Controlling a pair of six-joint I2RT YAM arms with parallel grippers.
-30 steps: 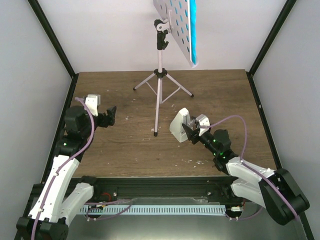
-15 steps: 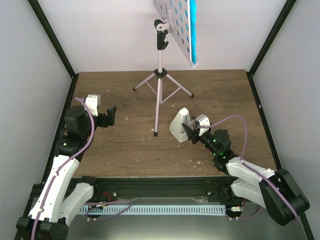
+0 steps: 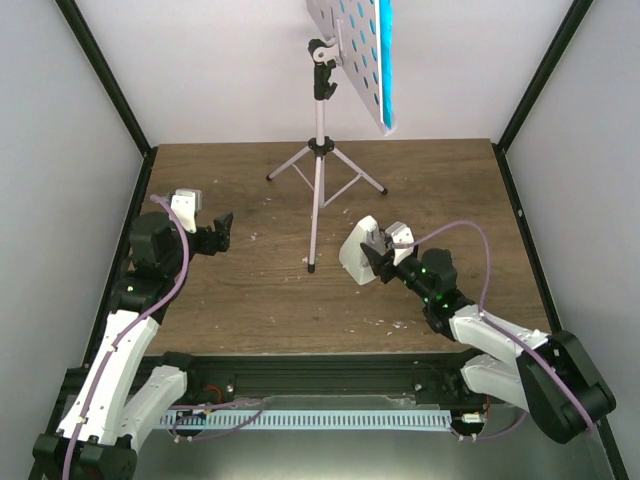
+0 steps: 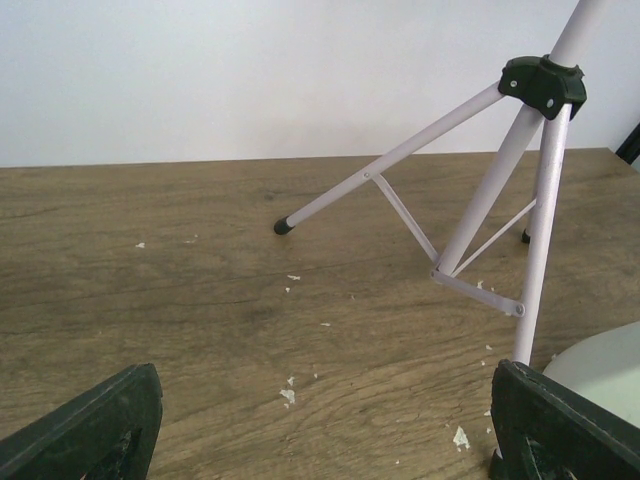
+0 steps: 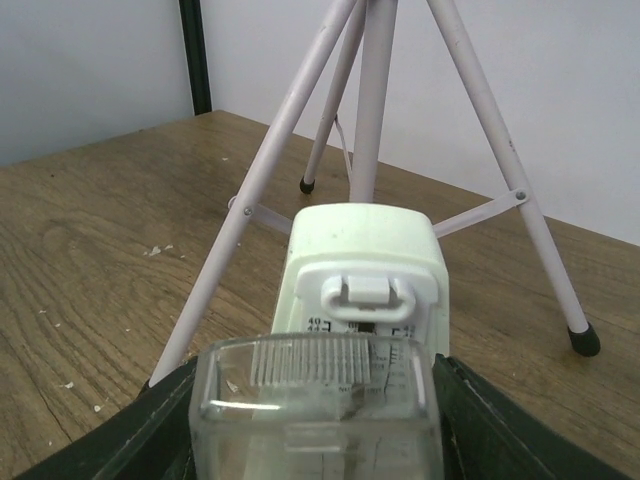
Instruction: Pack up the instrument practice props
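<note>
Well inboard, metronome beside music stand foot (right gripper flanking)

Reaching up from the near edge along the left side with the white-and-black left arm, lilac cable looped over the forearm. Pointing toward the middle of the table with the black two-finger left gripper, held level and raised, jaws spread wide with nothing between them. Stretching in from the near right corner with the white-and-black right arm, forearm low and slanted up-left. Aiming the black right gripper up-left, jaws partway apart; unclear whether clamped on anything.
</note>
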